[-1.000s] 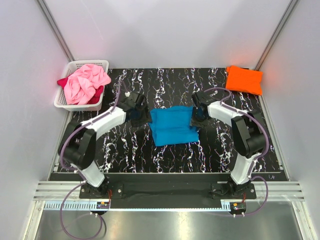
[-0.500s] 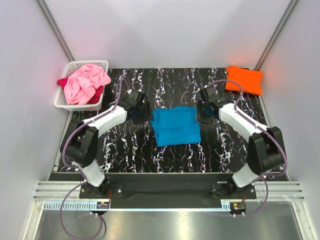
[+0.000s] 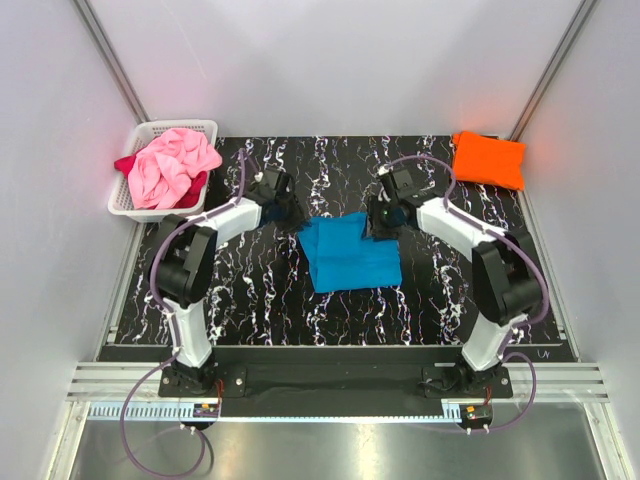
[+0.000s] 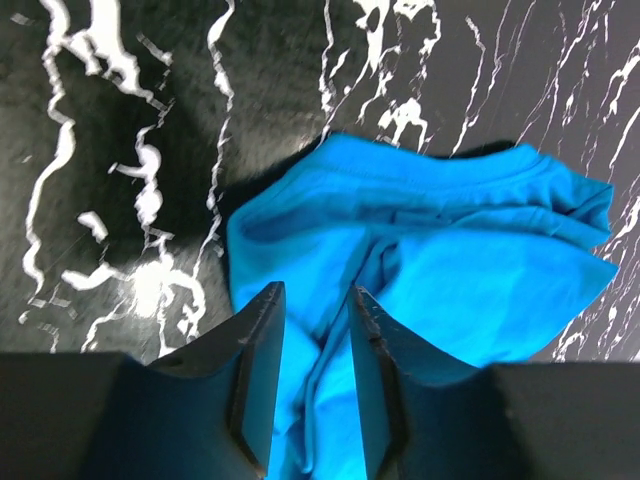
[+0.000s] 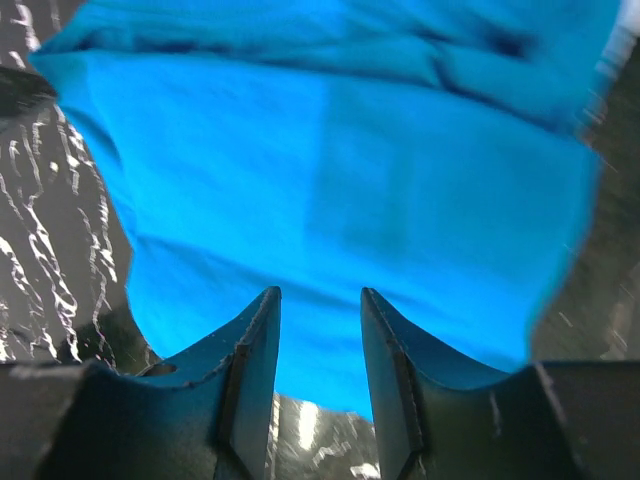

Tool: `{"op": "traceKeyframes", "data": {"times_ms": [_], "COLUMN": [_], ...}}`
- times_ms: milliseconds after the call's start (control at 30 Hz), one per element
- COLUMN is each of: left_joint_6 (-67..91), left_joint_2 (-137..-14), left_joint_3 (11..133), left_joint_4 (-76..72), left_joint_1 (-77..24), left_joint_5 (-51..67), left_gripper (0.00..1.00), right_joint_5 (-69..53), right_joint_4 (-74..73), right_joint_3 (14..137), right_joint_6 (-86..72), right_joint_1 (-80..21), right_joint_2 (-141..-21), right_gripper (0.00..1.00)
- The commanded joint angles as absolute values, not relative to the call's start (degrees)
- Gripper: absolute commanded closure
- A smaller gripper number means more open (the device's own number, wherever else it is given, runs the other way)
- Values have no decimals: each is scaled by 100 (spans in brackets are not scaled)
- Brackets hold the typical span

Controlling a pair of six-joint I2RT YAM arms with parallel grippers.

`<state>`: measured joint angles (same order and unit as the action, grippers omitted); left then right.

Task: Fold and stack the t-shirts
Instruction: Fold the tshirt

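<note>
One turquoise t-shirt [image 3: 350, 258] on marbled table [image 3: 250, 300]

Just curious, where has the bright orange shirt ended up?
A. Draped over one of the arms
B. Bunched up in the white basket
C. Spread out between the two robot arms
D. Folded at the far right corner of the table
D: the orange t-shirt lies as a neat folded block at the far right corner of the table, well away from the basket, which holds the pink t-shirt.
</note>
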<state>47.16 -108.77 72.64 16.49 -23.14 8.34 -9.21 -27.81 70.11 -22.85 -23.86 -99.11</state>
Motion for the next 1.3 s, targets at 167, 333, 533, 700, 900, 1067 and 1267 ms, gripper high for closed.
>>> {"op": "traceKeyframes", "data": {"times_ms": [167,333,533,700,900,1067,1267], "left_joint_6": [4711,4597,4474,4439,4430,4439,4456], "left_joint_2": [-11171,-11110,-11100,-11153,-11434,-11689,-11672], "left_joint_3": [7726,7761,7813,7840,7980,8095,7990], "left_joint_4": [1582,1731,1846,1916,1925,1907,1907], "left_joint_1": [-2294,-2277,-2233,-2171,-2153,-2153,-2153], "left_joint_5": [668,344,62,18,290,676,659], "left_gripper": [67,64,50,45,44,44,45], "right_joint_5": [-1125,-1160,-1186,-1099,-879,-677,-106], "right_joint_4": [-2513,-2671,-2891,-3093,-3269,-3313,-3357], "right_joint_3": [8488,9148,9729,10002,10257,10327,10362], "right_joint_6": [-2004,-1943,-1767,-1574,-1450,-1433,-1362], "right_joint_1": [-2908,-2997,-3093,-3243,-3480,-3577,-3691], "right_joint_2": [-10888,-11407,-11996,-12392,-12639,-12656,-12533], "right_gripper": [54,51,48,47,47,46,46]}}
